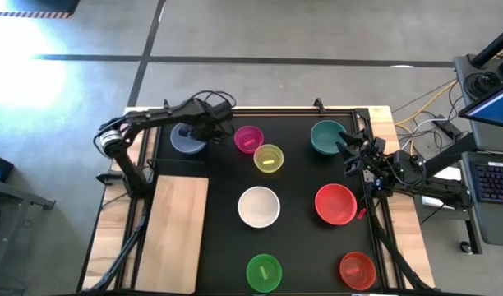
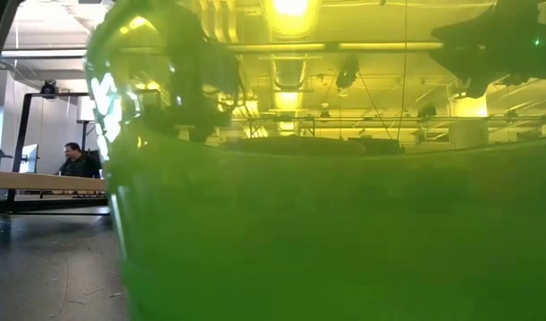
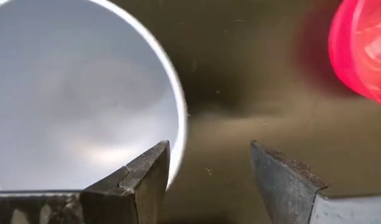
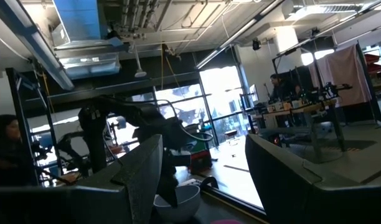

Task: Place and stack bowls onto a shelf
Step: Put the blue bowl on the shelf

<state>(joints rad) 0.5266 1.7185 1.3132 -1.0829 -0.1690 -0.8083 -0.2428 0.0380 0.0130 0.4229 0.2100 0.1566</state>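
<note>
Left wrist view shows the left gripper spread wide, one finger over the grey-blue bowl's rim, at the black mat's far left. The right gripper, jaws parted and empty, hovers beside the teal bowl; the wooden shelf lies bare at left.

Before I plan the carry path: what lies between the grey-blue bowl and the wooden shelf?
Nothing: in the high view only bare black mat separates the grey-blue bowl from the shelf. The left gripper hovers at that bowl's rim.
</note>
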